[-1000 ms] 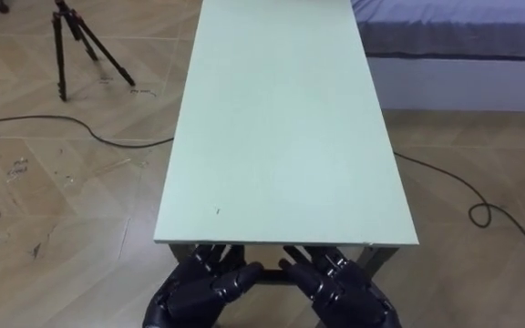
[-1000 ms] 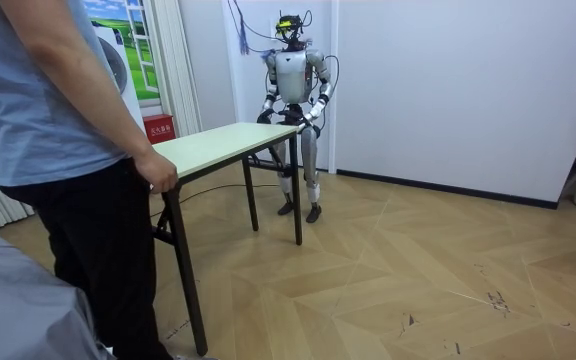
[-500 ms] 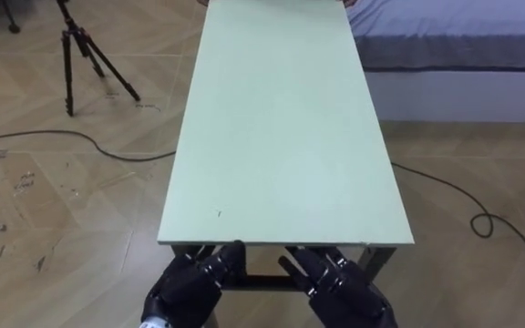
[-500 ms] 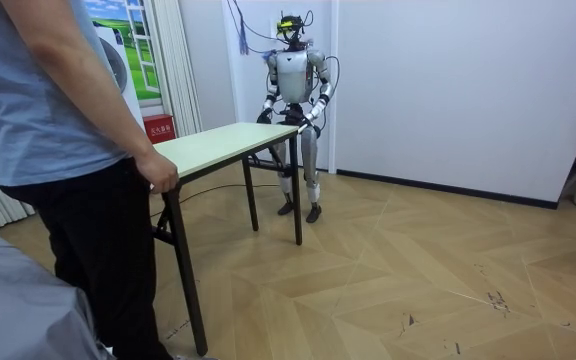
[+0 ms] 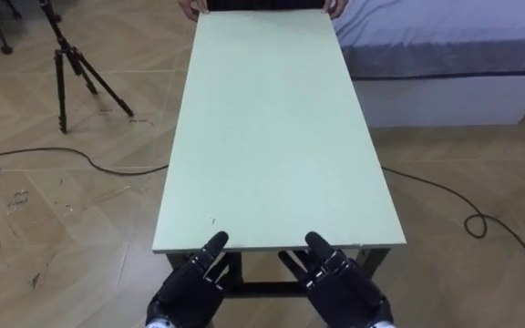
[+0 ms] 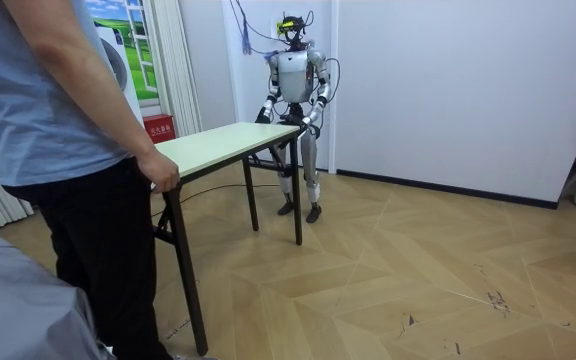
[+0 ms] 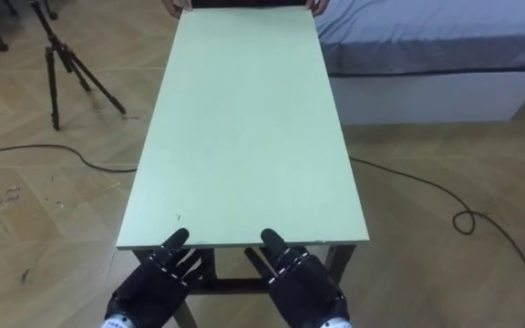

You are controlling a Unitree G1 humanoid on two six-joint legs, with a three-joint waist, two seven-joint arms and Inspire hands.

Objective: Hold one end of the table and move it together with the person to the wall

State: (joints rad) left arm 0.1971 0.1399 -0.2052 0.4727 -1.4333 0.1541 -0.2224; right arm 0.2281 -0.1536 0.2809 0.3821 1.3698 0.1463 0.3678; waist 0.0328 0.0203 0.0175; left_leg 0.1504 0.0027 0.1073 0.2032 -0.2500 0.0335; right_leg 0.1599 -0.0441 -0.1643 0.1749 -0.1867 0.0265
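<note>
the table [image 5: 272, 137], a long one with a pale green top and a dark frame, stood lengthwise between the robot and a person [image 6: 58, 150] on the wooden floor [image 5: 44, 219]. the robot stood upright at one short end, close to the white wall [image 6: 448, 90], with both arms bent in front of it toward that end.

in the left eye view the left hand [image 5: 188, 290] sat at the near short edge toward the table's left corner, its back turned up, its front tucked partly under the top. the right hand [image 5: 343, 290] sat just beside it, toward the right corner, in the same pose. both were touching the edge – but neither one was clasping the top or the frame, since both hands were open.

at the far short edge the person's hands [image 5: 190, 9] held the two corners; in the room view one of them was curled over the edge at hip height.

off to the robot's left a tripod [image 5: 66, 55] stood on the floor, well apart from the table, and a dark cable [image 5: 62, 155] ran across the boards near it. to the right a bed [image 5: 445, 46] lay just beside the table's far half.
</note>
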